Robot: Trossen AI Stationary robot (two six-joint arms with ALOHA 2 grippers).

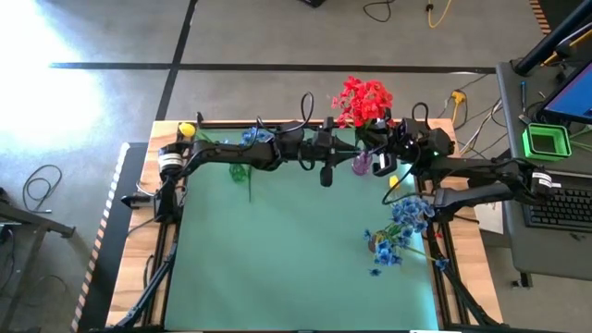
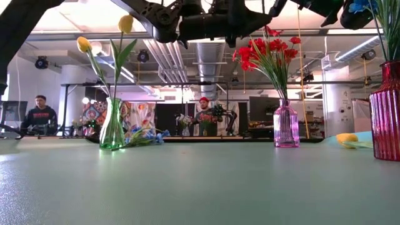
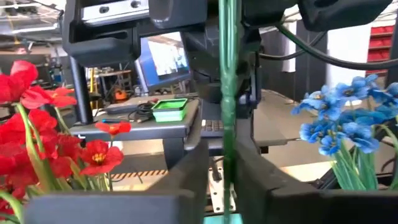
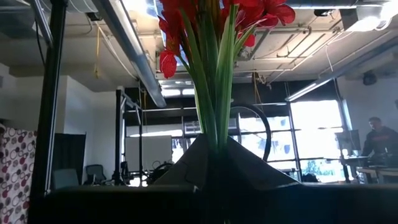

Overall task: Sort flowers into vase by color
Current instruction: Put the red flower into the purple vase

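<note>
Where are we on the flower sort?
Done: yellow tulips in green vase, red flowers in pink vase, blue flowers in red vase. In hand: right gripper shut on red-flower stems; left gripper shut on a green stem. Left: blue sprig and yellow flower lying on the table.

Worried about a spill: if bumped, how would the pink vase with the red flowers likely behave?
The pink vase looks narrow and tall, so probably tippy. The red flowers spread wide above it, likely making it top-heavy. It looks like glass, so possibly fragile and slippery.
</note>
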